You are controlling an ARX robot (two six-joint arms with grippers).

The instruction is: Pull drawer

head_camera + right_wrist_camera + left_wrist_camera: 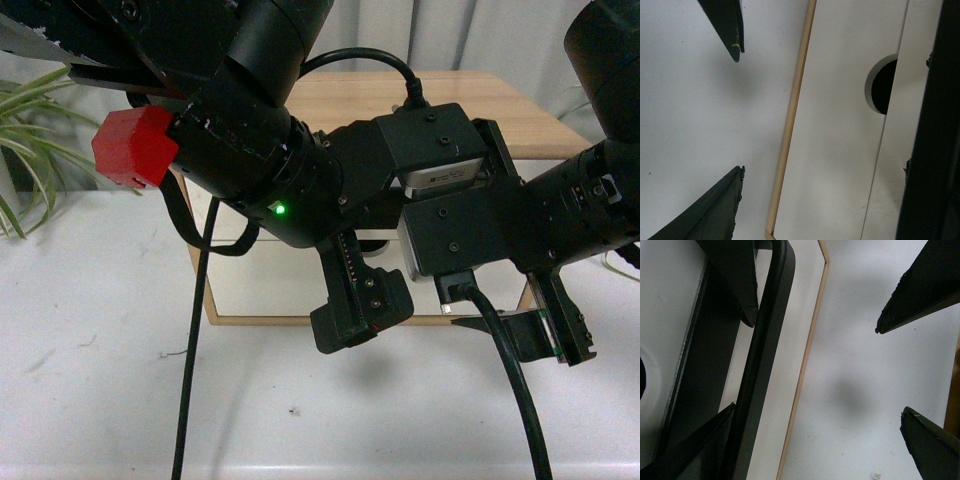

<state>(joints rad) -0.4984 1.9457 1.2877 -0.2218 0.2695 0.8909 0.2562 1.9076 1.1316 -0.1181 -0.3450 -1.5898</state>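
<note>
The drawer [776, 390] shows in the left wrist view as a white front with a long black bar of my right gripper in front of it. My left gripper [817, 410] is open; the bar runs close along one of its fingers [695, 447], and the other finger [932, 445] is far off over the table. In the front view the left gripper [360, 312] hangs before the cabinet's lower front. My right gripper [822, 167] is open and holds nothing. It faces a white front [840, 150] with a half-round notch [882, 85]; no handle shows on that front.
The low wooden cabinet [520, 120] stands on a white table [100, 400]. A plant [20, 150] is at the far left. A red block [135, 145] sits on the left arm. Black cables [190, 380] hang in front. The right gripper [550, 335] is by the cabinet's lower right corner.
</note>
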